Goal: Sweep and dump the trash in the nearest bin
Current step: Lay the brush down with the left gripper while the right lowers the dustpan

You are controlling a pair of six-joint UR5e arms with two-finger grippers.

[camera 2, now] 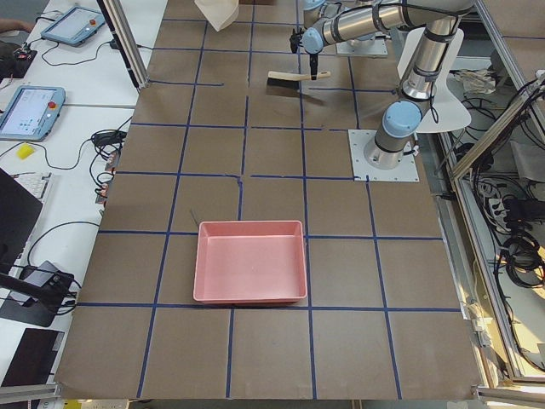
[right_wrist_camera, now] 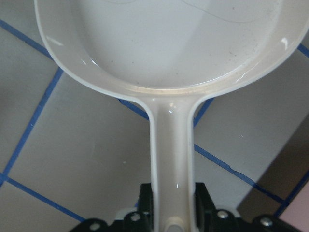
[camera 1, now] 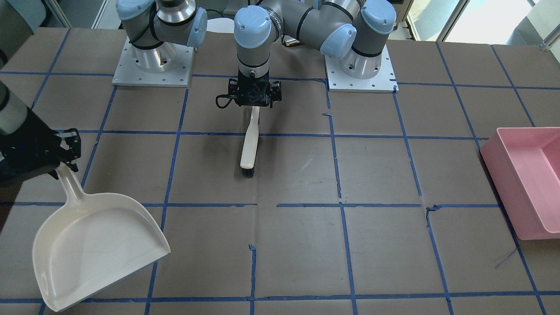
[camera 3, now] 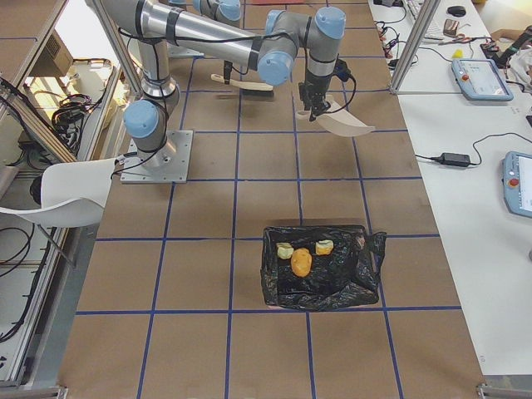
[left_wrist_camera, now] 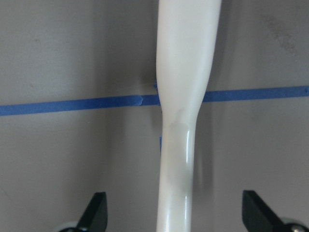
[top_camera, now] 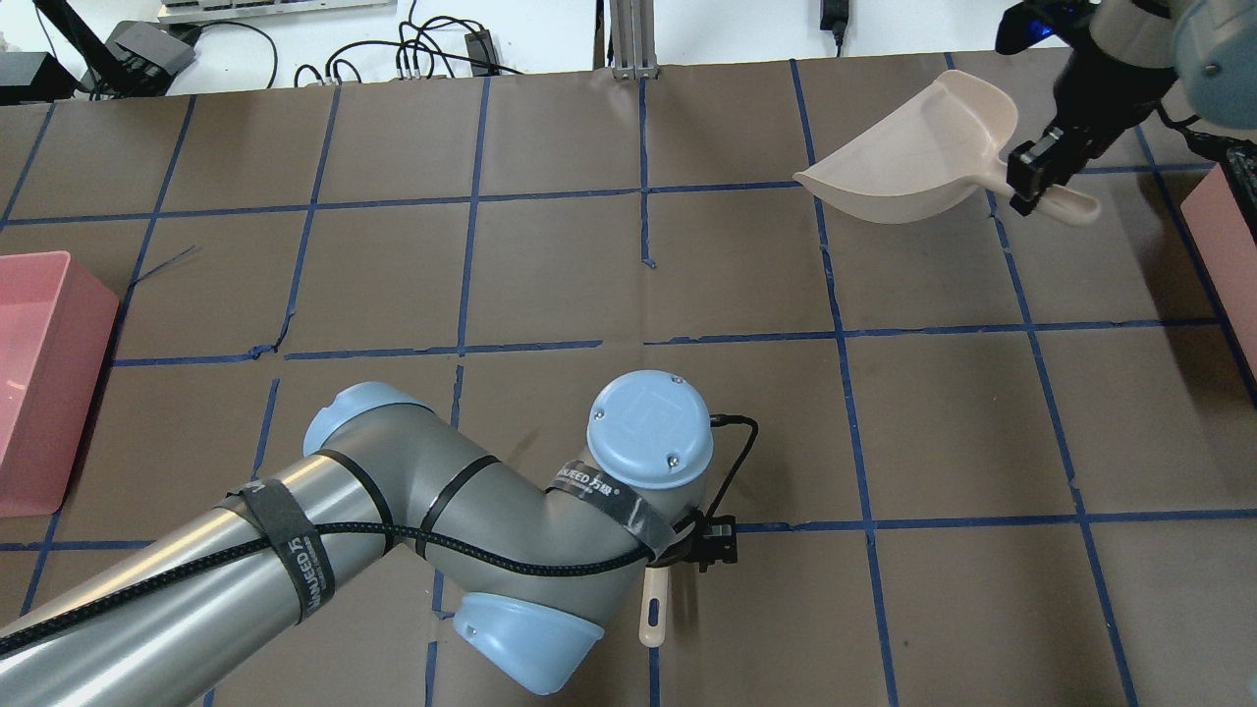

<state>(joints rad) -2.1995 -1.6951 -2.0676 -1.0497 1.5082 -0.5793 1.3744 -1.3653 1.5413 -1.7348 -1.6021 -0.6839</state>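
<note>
The trash, a tan-orange lump (camera 3: 301,263) and two pale yellow chunks (camera 3: 285,250), lies inside a black-bag-lined bin (camera 3: 349,283), seen only in the exterior right view. My right gripper (camera 1: 65,159) is shut on the handle of an empty cream dustpan (camera 1: 96,249) and holds it tilted above the table; the pan also shows in the right wrist view (right_wrist_camera: 169,43). My left gripper (left_wrist_camera: 176,208) is open, its fingers (left_wrist_camera: 96,212) wide apart on either side of the handle of a cream brush (camera 1: 249,144), which lies flat on the table.
A pink bin (camera 1: 525,175) stands at the table end on my left and looks empty (camera 2: 249,260). The edge of another pink bin (top_camera: 1223,236) shows at my right. Brown paper with blue tape lines covers the table.
</note>
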